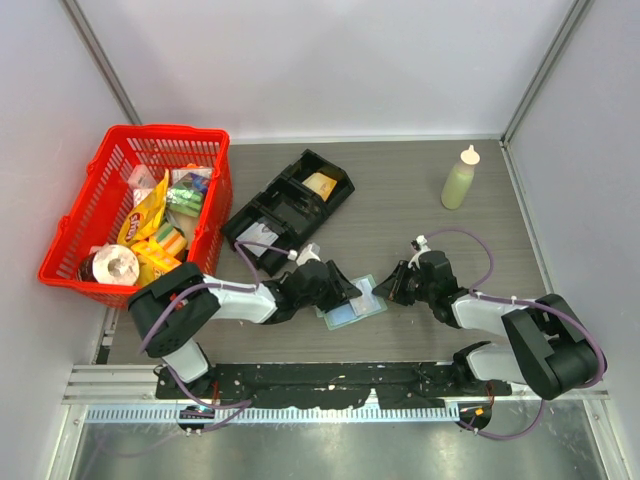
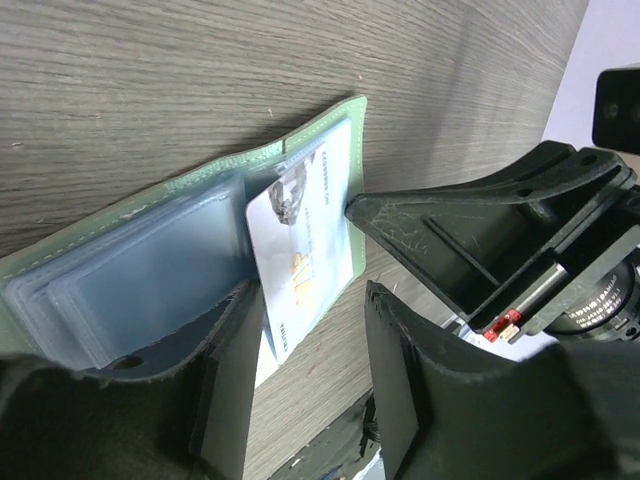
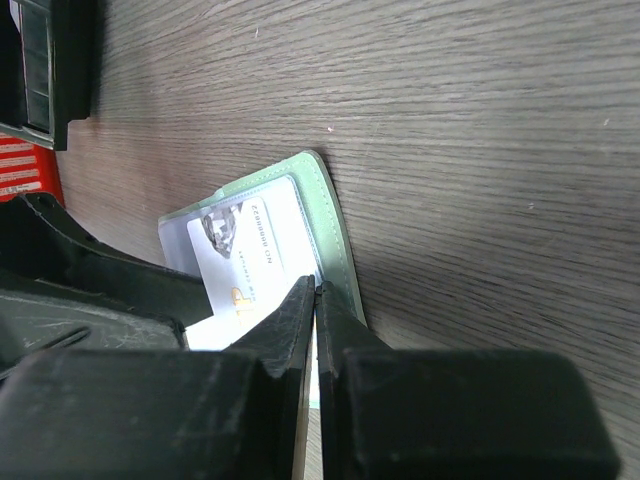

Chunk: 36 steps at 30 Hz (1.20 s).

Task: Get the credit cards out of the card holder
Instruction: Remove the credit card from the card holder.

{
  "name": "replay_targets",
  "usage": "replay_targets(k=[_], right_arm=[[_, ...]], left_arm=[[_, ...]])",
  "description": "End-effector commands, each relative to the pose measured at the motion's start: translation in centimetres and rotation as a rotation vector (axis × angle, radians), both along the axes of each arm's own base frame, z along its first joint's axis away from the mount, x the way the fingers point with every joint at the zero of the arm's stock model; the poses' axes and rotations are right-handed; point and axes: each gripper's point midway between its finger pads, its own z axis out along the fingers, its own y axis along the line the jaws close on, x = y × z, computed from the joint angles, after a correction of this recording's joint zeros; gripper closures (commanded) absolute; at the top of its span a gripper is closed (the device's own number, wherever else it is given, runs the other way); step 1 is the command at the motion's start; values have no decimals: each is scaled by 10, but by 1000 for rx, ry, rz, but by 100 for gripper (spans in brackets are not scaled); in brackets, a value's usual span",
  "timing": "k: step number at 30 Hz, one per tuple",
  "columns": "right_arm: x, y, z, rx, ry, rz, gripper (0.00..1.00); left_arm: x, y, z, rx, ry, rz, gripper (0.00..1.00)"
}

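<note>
The pale green card holder [image 1: 340, 320] lies open on the table between my two grippers. In the left wrist view the holder [image 2: 220, 170] shows clear sleeves, and a white credit card [image 2: 300, 250] sticks out of it at a slant. My left gripper [image 1: 345, 288] is open, and one of its fingers [image 2: 215, 350] rests over the sleeves. My right gripper [image 1: 393, 285] is shut at the holder's right edge. In the right wrist view its fingertips [image 3: 300, 300] are at the edge of the card holder [image 3: 245, 255], next to the green rim [image 3: 335, 230].
A black multi-compartment tray [image 1: 290, 200] with a yellow-orange packet [image 1: 320, 184] stands behind the holder. A red basket [image 1: 210, 215] full of groceries is at the far left. A pale green squeeze bottle [image 1: 459, 180] stands at the back right.
</note>
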Motion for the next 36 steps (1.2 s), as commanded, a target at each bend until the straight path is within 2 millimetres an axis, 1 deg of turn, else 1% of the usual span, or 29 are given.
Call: replay_targets(k=[1,2,3,6,8,11,15,19,20,21,23,26,29,32,35,36], right_arm=[[-29,-15,-34,-98,124,18,91],[-28,-15,-33,-96,122,17,91],[-29,-15,-34,-98,124,18,91],[-29,-15,-33,-95,121,16,91],[-29,-15,-33,-96,121,15,91],[-28,-15,-34,-100,123,12,91],[-27,-16,-32,-102,117,12,91],[-22,-17,-23,-120,84,22,91],[-19,-16,-18,-120,67,23,90],[-18,-17,-16,-127,56,25,88],[-12,-17,-6,-132,20,29,85],[-7,-16,6,-141,-16,45,83],[1,-10,23,-116,-76,67,78],[2,2,43,-65,-158,131,70],[2,19,67,27,-238,208,62],[1,22,69,45,-235,217,59]], left_arm=[[0,9,-23,94,29,33,56],[1,10,-22,96,28,40,61],[1,12,-24,103,31,46,67],[2,15,-22,111,22,59,88],[2,21,-22,128,18,68,99],[-1,28,-20,152,12,66,100],[-4,38,-13,165,-9,69,100],[-6,44,-6,193,-40,39,100],[-6,44,-3,203,-46,29,100],[-7,45,0,208,-55,20,100],[-8,49,2,229,-62,8,100],[-10,54,3,255,-77,-7,100],[-10,56,2,273,-91,-27,100],[-11,55,2,290,-115,-57,100],[-8,57,1,308,-133,-66,100],[-9,58,-1,312,-133,-66,100]])
